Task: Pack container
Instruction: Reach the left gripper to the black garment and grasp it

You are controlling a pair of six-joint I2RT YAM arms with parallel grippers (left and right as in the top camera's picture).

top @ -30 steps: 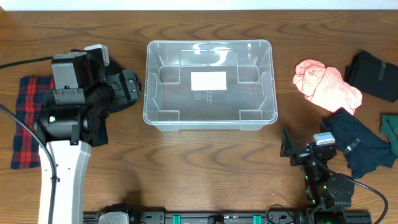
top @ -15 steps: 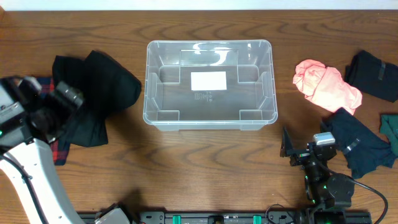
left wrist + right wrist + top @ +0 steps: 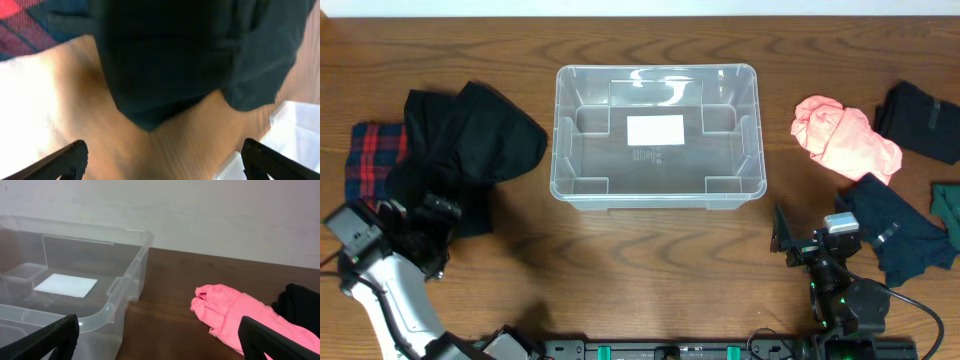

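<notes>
The clear container (image 3: 657, 190) stands empty at the table's middle, a white label on its bottom; it also shows in the right wrist view (image 3: 100, 315) and at the edge of the left wrist view (image 3: 295, 135). A black garment (image 3: 470, 145) lies left of it, over a red plaid cloth (image 3: 368, 160). My left gripper (image 3: 435, 222) is open and empty near the garment's front edge; the garment (image 3: 200, 55) fills the upper part of the left wrist view. My right gripper (image 3: 788, 240) is open and empty at the front right. A pink garment (image 3: 845, 137) lies right of the container.
A dark blue garment (image 3: 895, 232) lies beside my right arm. A black garment (image 3: 920, 120) and a bit of green cloth (image 3: 948, 205) lie at the far right edge. The pink garment (image 3: 235, 317) and a black one (image 3: 300, 302) show in the right wrist view.
My left arm has moved down near the black garment's front edge, with the garment spread on the table. The right arm has not moved.
</notes>
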